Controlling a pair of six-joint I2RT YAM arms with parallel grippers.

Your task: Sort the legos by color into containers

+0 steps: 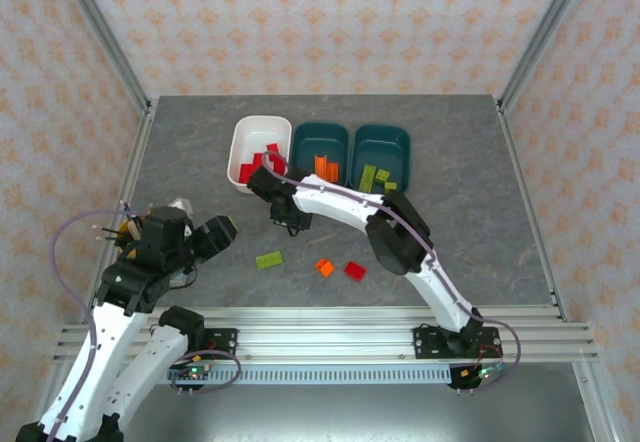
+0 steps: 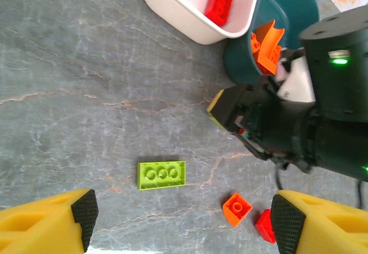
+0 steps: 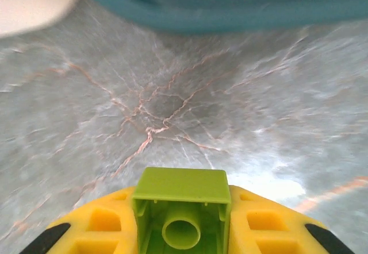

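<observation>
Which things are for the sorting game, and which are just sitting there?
For the job:
white tub, middle teal tub, right teal tub
loose lime brick, loose orange brick, loose red brick
held lime brick, pinched in the right gripper

Just lying about:
cup of pens, partly hidden

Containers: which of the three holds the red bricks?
The white tub, leftmost in the row; the middle teal tub holds orange bricks, the right teal tub lime green.

light bright, even | shadows soft | R-wrist: glare on table (image 3: 270, 176), teal tub (image 3: 230, 7) blurred
</observation>
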